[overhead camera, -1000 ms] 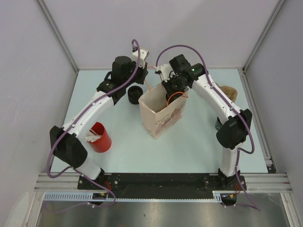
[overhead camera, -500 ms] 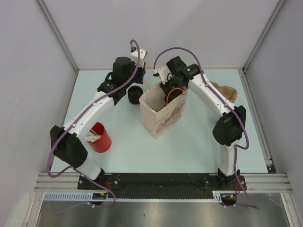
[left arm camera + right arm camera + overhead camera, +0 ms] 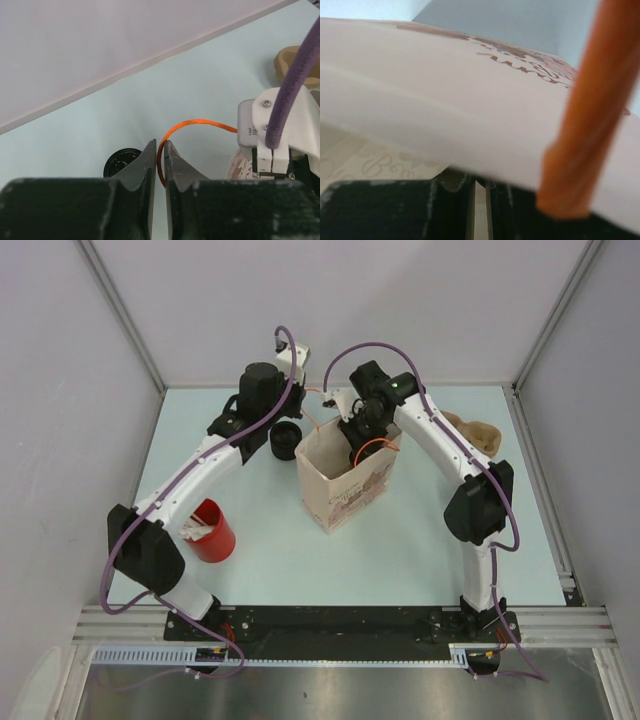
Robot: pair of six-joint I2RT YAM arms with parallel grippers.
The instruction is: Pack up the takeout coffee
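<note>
Top external view. The pale table (image 3: 420, 540) carried everything. At its centre the paper bag (image 3: 345, 490) stood upright and open-mouthed, and my two arms arched over to meet at its far rim. A red cup (image 3: 213, 532) with white contents sat well apart from the bag on the left, beside my left forearm. A brown item (image 3: 480, 432) lay at the far right, partly behind my right arm. A black cup (image 3: 285, 440) stood just beyond the bag's far left corner.

Right wrist view. My right gripper (image 3: 478, 192) had its jaws together inside the bag, below the rim, with the printed paper wall filling the frame above them. One orange handle (image 3: 585, 115) crossed close in front of the lens.

Left wrist view. My left gripper (image 3: 160, 146) was held above the table near the black cup. Its jaws were almost together, with only a narrow slit between them. The bag's other handle cord (image 3: 200, 122) looped down into that slit. Whether the jaws pinched the cord or merely bracketed it I could not tell.
</note>
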